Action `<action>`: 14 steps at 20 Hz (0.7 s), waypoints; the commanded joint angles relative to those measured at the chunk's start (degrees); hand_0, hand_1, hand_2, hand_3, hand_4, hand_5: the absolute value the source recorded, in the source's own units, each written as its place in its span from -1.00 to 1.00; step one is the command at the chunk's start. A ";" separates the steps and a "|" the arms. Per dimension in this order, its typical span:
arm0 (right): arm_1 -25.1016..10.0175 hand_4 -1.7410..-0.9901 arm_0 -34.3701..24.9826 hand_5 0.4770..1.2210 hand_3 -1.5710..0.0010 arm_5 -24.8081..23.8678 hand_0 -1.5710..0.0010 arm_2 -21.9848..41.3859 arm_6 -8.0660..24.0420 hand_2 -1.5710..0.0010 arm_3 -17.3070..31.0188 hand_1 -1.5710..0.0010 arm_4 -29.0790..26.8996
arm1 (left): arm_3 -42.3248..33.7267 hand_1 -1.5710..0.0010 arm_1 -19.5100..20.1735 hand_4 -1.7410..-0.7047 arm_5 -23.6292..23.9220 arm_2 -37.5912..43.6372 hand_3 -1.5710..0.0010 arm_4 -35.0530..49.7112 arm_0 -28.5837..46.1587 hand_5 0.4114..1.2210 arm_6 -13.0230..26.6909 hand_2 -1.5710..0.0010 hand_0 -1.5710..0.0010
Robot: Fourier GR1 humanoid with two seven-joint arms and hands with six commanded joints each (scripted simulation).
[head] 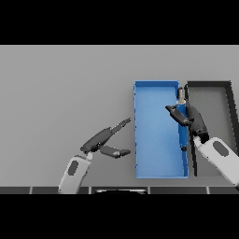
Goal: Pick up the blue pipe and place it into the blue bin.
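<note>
Right arm (223,161) entering from the lower right corner, forearm angled up and to the left, crossing the near part of the dark grey bin (211,91) and ending at the blue bin's right wall. Right hand (195,119) reaching over that wall, dark thumb reaching leftward across the blue pipe (181,125), with the palm and fingers on the pipe's right. Pipe held lengthwise, running from far to near along the inner right side of the blue bin (156,135), a pale grey tip (180,92) at the far end near the bin's far right corner and a dark end (183,148) nearer. Cannot tell whether the pipe rests on the bin floor or hangs just above it. Left arm (74,172) rising from the lower edge left of centre, forearm tilted up and to the right. Left hand (100,140) spread over the bare grey table (60,93), fingers (119,126) stretched straight toward the blue bin's left wall, thumb (116,152) splayed apart below them, holding nothing and short of the bin. Blue bin and dark grey bin side by side, long walls just beside each other, right of centre on the table.
</note>
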 commanded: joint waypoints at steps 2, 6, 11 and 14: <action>-2.94 0.68 -1.42 0.35 0.87 0.52 0.75 4.58 0.89 0.77 1.64 0.77 -3.38 | -0.07 1.00 -0.25 0.65 0.06 0.03 1.00 0.19 -0.13 -0.96 0.16 1.00 1.00; -6.24 0.81 -5.66 -0.01 0.94 0.22 0.90 12.70 0.87 0.91 3.76 0.91 -8.69 | 0.00 1.00 -0.21 0.65 0.45 -0.36 1.00 -0.61 0.15 -0.96 -0.10 1.00 1.00; -8.95 0.88 -12.32 -0.36 0.98 -0.81 0.97 22.23 0.87 0.97 4.81 0.97 -12.13 | -0.38 1.00 0.03 0.65 0.41 -0.38 1.00 -0.64 0.43 -0.96 -0.07 1.00 1.00; -8.38 0.91 -13.76 -0.48 0.99 -1.25 0.98 23.86 0.88 0.98 5.51 0.98 -12.84 | -0.26 1.00 -0.08 0.65 0.36 -0.72 1.00 -0.91 0.35 -0.95 -0.32 1.00 1.00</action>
